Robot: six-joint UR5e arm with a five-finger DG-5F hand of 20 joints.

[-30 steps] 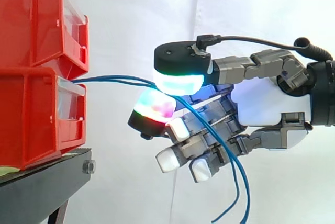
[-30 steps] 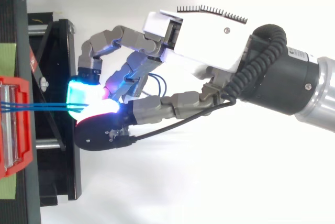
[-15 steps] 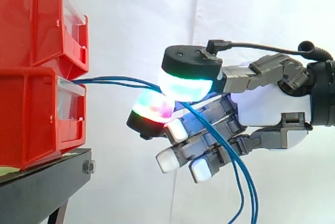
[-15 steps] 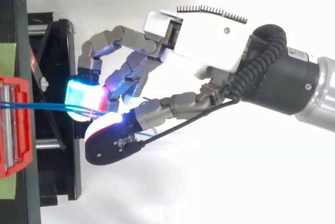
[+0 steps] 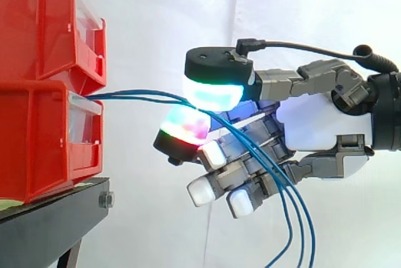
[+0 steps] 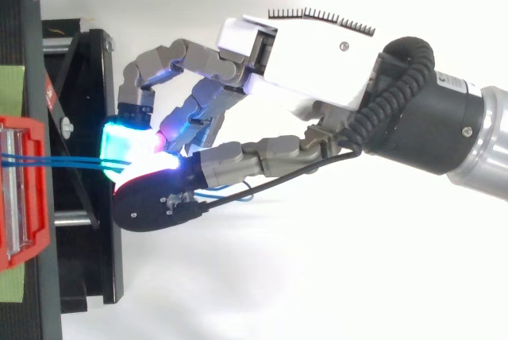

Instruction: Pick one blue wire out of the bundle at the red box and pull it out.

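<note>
Bright white curtain (image 5: 156, 5), perhaps seamed, behind a black stand (image 5: 44, 224)

Red box (image 6: 41, 221): seen at the left edge, seated on the black stand (image 6: 91, 276)
Blue wires (image 6: 71, 162): led out of the red box to its right, side by side, as far as the glowing pads
Hand (image 6: 309, 62): held to the right of the red box, apart from it; the blue wires are pinched between a cyan fingertip (image 6: 125, 143) and the white-lit thumb pad
Slack: a loop of the blue wires is seen under the thumb, farther right of the red box
Arm (image 6: 444, 125): seen at the right edge, well apart from the red box
</note>
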